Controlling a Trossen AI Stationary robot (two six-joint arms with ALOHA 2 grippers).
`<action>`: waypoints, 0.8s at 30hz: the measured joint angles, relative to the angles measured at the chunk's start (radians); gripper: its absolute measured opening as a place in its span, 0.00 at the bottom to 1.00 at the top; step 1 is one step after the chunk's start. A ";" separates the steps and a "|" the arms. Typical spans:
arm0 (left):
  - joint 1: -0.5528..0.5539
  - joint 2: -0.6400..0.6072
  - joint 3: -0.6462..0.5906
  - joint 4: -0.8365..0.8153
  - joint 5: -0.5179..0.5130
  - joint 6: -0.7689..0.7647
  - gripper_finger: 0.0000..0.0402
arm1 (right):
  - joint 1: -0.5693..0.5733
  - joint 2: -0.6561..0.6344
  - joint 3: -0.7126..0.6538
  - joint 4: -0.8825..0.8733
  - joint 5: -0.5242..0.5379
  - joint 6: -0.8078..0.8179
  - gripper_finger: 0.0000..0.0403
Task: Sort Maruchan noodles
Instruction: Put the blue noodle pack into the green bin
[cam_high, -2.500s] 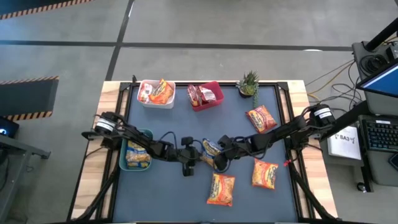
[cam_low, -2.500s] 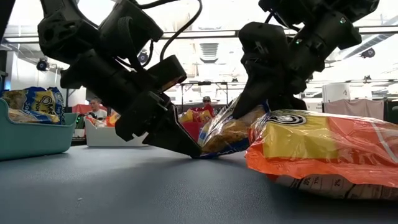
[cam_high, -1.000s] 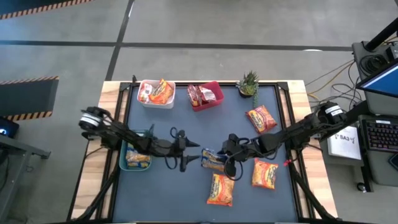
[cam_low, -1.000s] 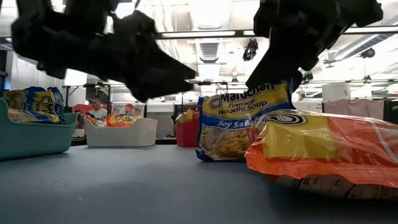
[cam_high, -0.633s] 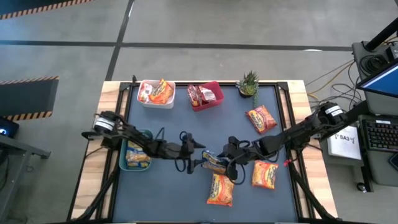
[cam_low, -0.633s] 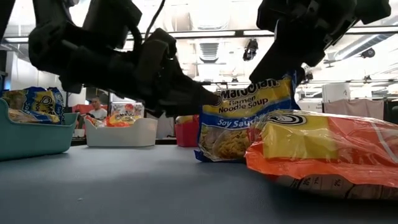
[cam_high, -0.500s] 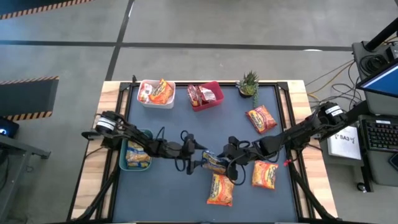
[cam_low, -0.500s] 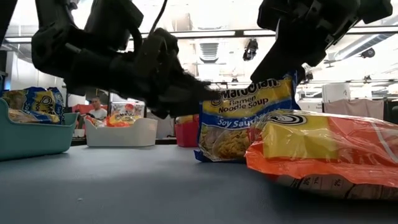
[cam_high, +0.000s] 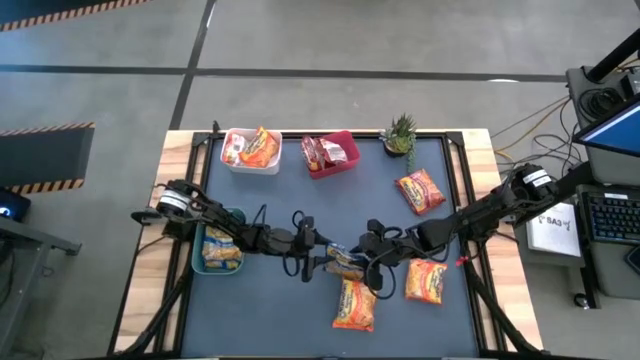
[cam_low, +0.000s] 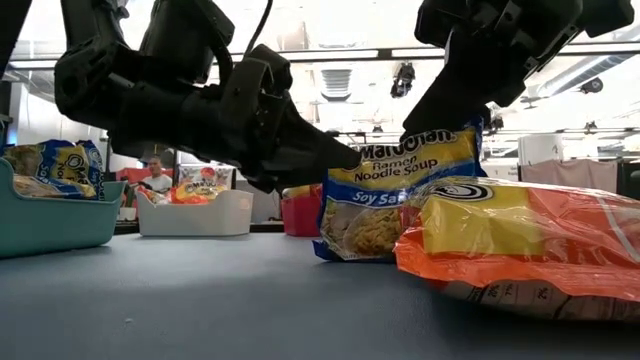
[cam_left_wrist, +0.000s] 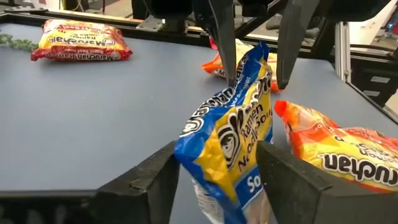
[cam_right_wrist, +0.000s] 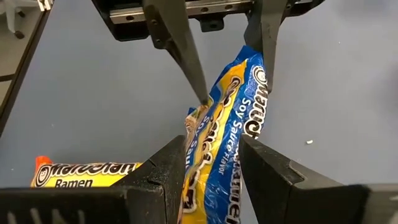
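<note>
Left claw (cam_low: 335, 155) has just slid in around the crinkly yellow-and-blue soy sauce ramen packet (cam_low: 395, 195), fingers closing but not pinched yet. Right claw (cam_right_wrist: 214, 158) still holds it upright mid-tabletop (cam_high: 260, 310). Looks like a handoff.

Illumination is bright and even, supplied by ceiling lights (cam_low: 330, 28). In the low view, backlight renders both arms as dark silhouettes. The surface (cam_high: 260, 300) shows only soft, faint shadows. The nearest packet (cam_low: 520, 245) is slightly out of focus.
</note>
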 joint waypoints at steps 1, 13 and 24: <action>0.000 0.000 0.000 -0.001 0.000 0.000 0.46 | 0.000 0.000 0.000 0.000 0.000 0.000 0.34; -0.001 0.000 0.000 0.000 -0.001 0.001 0.16 | 0.000 0.000 0.002 0.021 0.000 0.000 0.34; -0.001 -0.031 -0.002 -0.006 -0.001 0.051 0.01 | 0.000 -0.072 0.002 0.001 -0.008 0.025 0.42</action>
